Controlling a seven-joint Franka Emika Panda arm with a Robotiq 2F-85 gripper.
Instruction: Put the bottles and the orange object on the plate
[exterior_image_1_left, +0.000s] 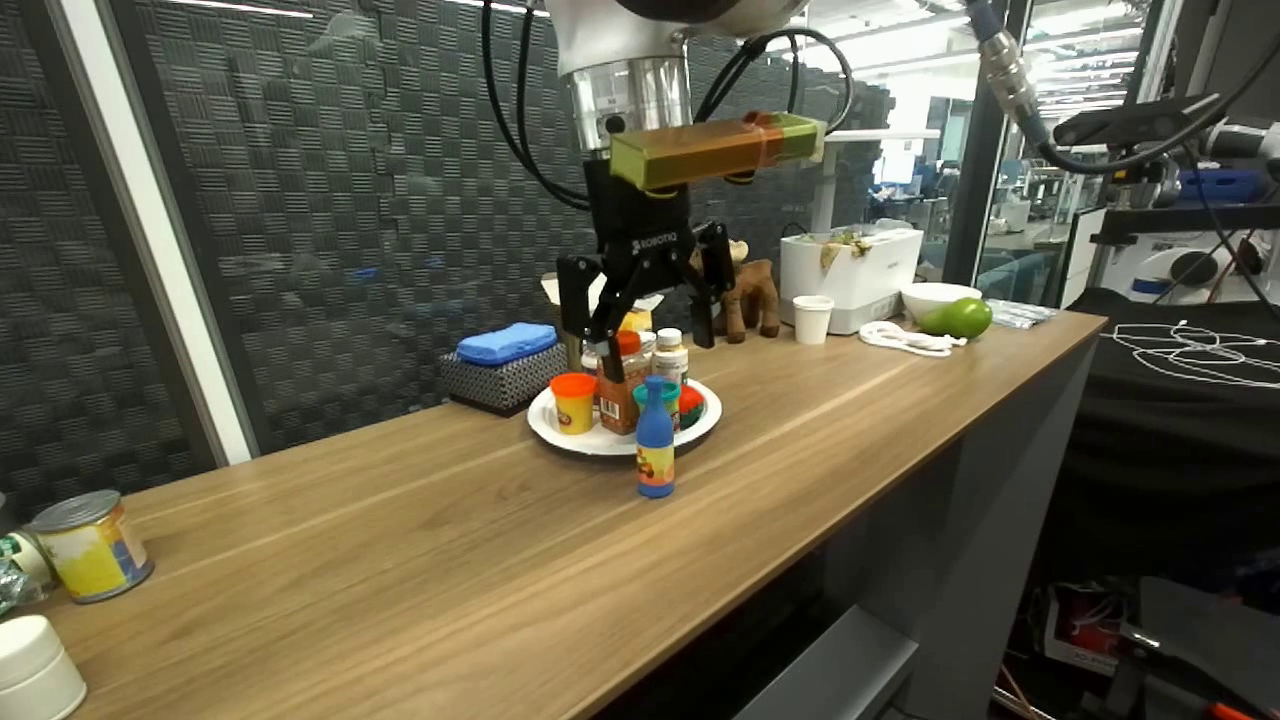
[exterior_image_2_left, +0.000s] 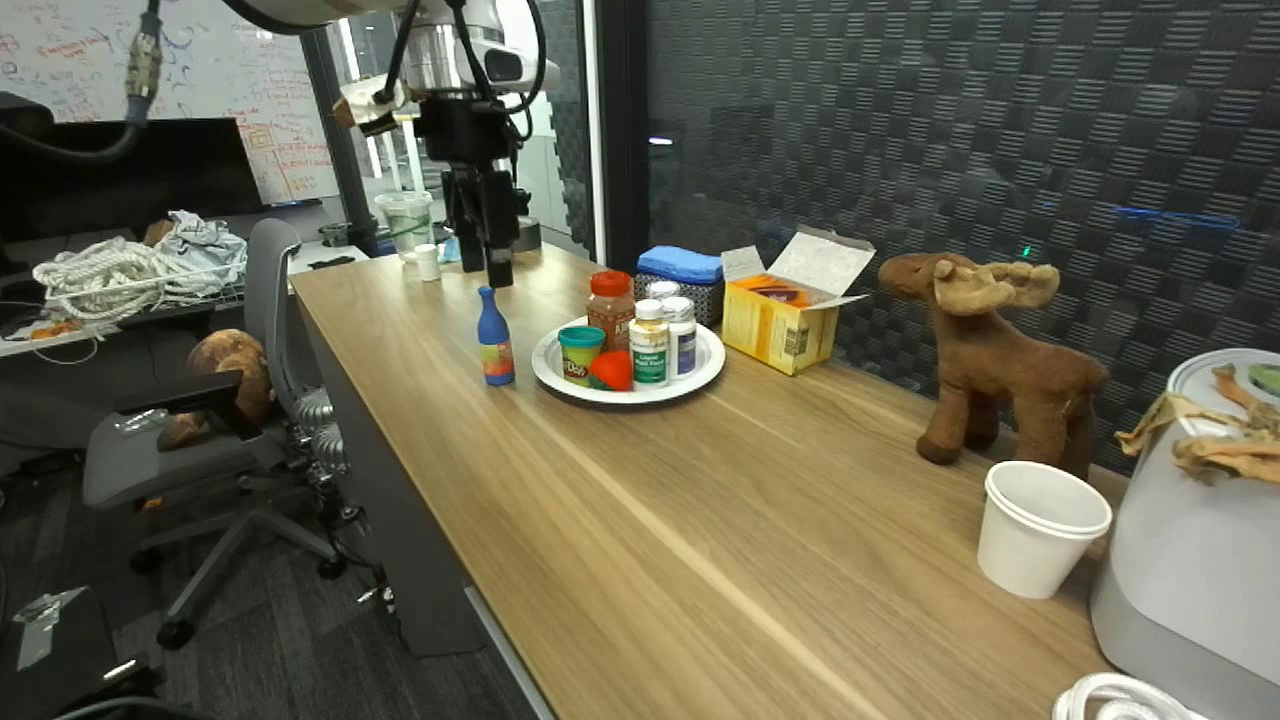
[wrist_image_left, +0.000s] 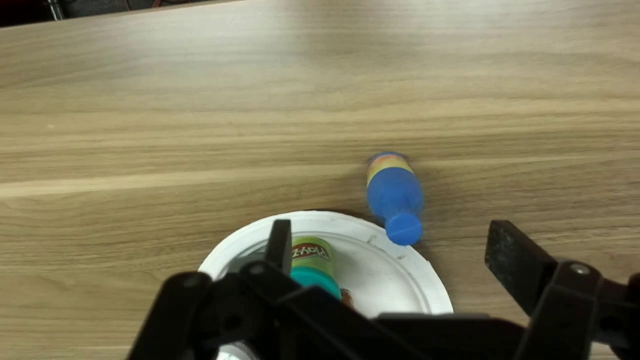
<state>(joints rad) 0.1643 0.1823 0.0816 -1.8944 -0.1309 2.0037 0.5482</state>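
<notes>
A blue bottle (exterior_image_1_left: 655, 440) with a yellow label stands upright on the table, just outside the white plate (exterior_image_1_left: 560, 441); it also shows in an exterior view (exterior_image_2_left: 494, 340) and the wrist view (wrist_image_left: 395, 192). On the plate stand a brown jar with a red lid (exterior_image_2_left: 610, 312), white bottles (exterior_image_2_left: 649, 350), a teal-lidded tub (exterior_image_2_left: 580, 356), an orange-red object (exterior_image_2_left: 614, 371) and an orange-lidded yellow tub (exterior_image_1_left: 574, 405). My gripper (wrist_image_left: 390, 242) is open and empty, pointing down above the plate's edge. In the wrist view the blue bottle's cap lies between the fingers. The gripper hides part of the plate there.
Behind the plate stand an open yellow box (exterior_image_2_left: 782, 325) and a patterned box with a blue cloth (exterior_image_1_left: 507, 345). Along the table are a plush moose (exterior_image_2_left: 1000, 360), paper cup (exterior_image_2_left: 1040, 530), white appliance (exterior_image_1_left: 850, 280) and a can (exterior_image_1_left: 92, 548). The table's front edge (wrist_image_left: 125, 16) is near.
</notes>
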